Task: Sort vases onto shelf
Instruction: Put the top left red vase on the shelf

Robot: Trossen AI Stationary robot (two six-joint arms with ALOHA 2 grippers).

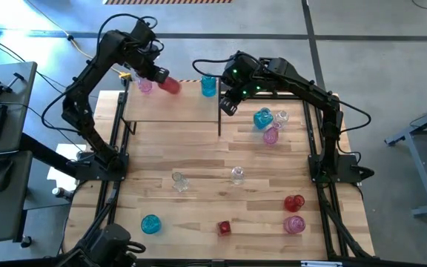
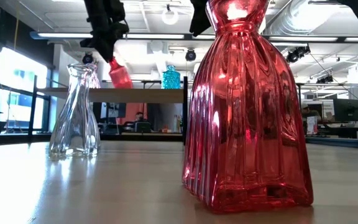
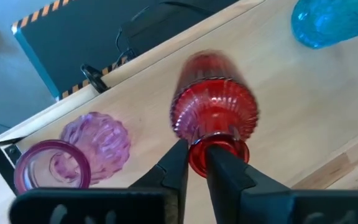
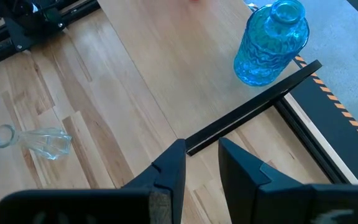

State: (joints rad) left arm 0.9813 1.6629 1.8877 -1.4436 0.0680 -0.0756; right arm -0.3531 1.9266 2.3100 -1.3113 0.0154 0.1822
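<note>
Red vase is tilted over the shelf, next to the pink vase. My left gripper pinches its neck, fingers nearly closed around it. Risk: letting go at this tilt could tip it so it rolls into the pink one. Right gripper waits by the shelf's edge, holding nothing, fingers slightly apart.

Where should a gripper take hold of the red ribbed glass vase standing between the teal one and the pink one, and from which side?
Take the red ribbed glass vase by its narrow neck, coming straight down from above. It stands upright, and its body flares wide towards the base, probably too broad for the fingers, while the neck is its slimmest part.
</note>
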